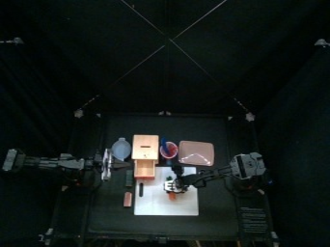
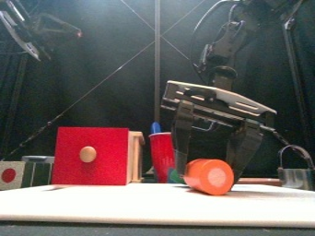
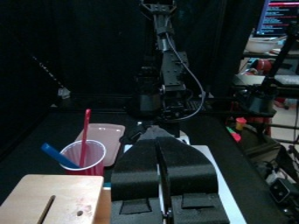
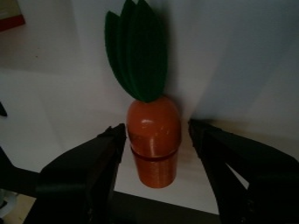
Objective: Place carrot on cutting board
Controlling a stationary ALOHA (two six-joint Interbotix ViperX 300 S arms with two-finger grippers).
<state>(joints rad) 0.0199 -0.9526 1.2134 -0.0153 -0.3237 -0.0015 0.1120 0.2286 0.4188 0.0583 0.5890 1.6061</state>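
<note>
While the right gripper [image 4: 158, 166] sits low-centre, jaws apart around the carrot [image 4: 153, 140] on the cutting board [image 4: 251, 83], lifting crooked rolls it; left gripper [image 3: 163, 188] closed empty.

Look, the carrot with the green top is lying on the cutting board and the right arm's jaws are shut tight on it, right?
Not quite. The carrot does lie on the white cutting board, but the right gripper is not shut on it: the right wrist view shows its jaws open, one on each side of the carrot with gaps between.
</note>
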